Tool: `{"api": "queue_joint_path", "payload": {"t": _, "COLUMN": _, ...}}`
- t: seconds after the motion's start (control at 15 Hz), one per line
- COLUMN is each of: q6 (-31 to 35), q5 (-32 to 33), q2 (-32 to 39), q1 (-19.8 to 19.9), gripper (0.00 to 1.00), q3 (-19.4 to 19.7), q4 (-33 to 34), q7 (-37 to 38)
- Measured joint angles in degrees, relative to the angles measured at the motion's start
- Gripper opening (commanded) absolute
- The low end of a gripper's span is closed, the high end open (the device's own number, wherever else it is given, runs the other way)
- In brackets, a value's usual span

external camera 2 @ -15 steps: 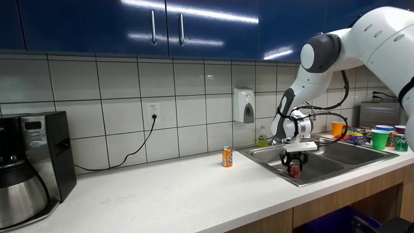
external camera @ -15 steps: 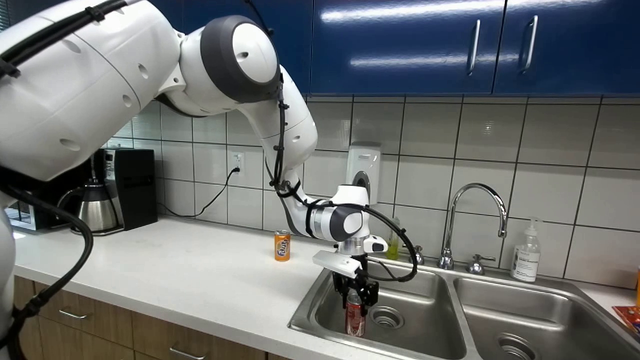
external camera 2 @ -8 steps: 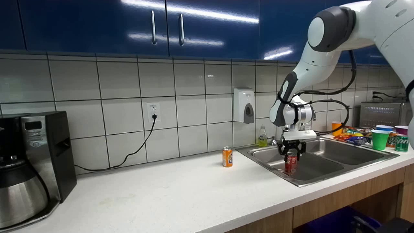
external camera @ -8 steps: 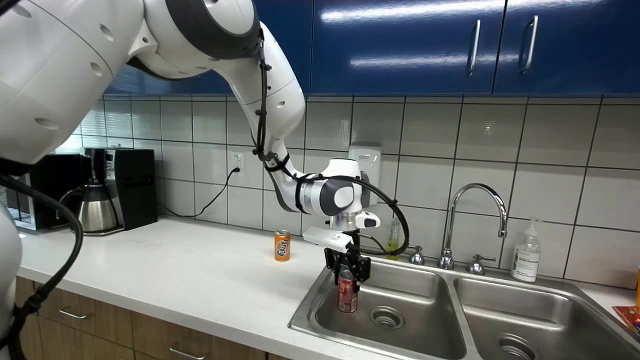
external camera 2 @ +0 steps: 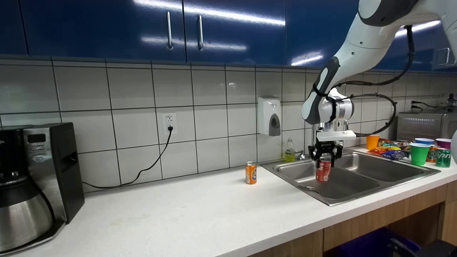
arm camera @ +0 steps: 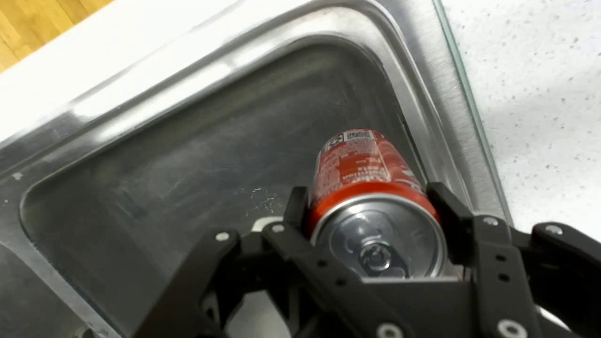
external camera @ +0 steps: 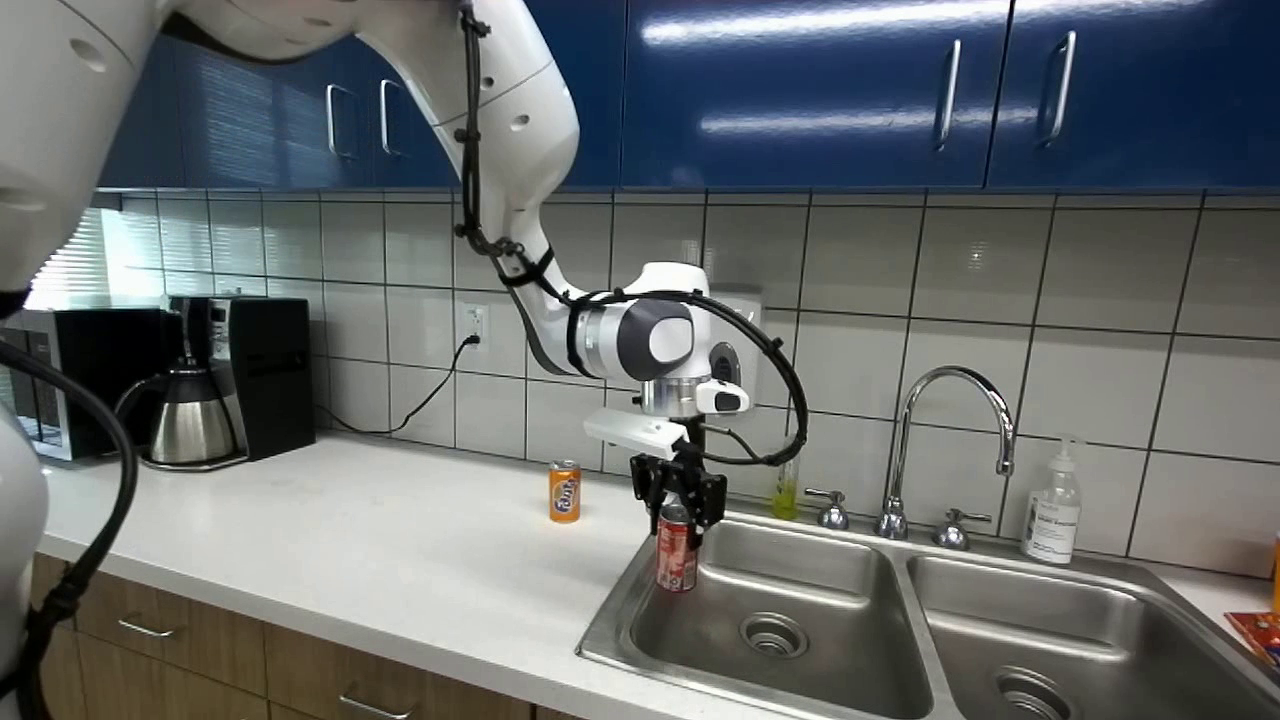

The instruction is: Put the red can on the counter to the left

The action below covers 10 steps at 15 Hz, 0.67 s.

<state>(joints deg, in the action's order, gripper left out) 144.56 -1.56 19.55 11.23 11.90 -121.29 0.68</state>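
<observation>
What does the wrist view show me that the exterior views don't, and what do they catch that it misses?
Only the wrist view: the pull tab on top of the red can, plus what looks like wood floor past the edge of the counter.

Only the exterior views, both of them: the orange can, the coffee maker and the wall dispenser.

Shared by all: the gripper closed on the red can, the sink and part of the counter.

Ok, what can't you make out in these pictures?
Red can: underside hidden by its own body, in the wrist view.
Robot arm: mounting end cut off by frame edges, in both exterior views.
Item between the green cup and green can: partly hidden by both, in an exterior view.
Pump bottle: fine print too small, in an exterior view.
</observation>
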Motion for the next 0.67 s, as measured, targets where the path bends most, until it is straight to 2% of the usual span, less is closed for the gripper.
{"api": "queue_joint_path", "payload": {"t": 0.33, "q6": -2.28, "q5": 1.87, "q2": -6.61, "q1": -1.71, "gripper": 0.40, "q3": -0.06, "q4": -4.90, "q7": 0.19}}
{"api": "queue_joint_path", "payload": {"t": 0.67, "q6": -3.13, "q5": 3.11, "q2": -9.88, "q1": -4.32, "gripper": 0.40, "q3": -1.18, "q4": -8.47, "q7": 0.88}}
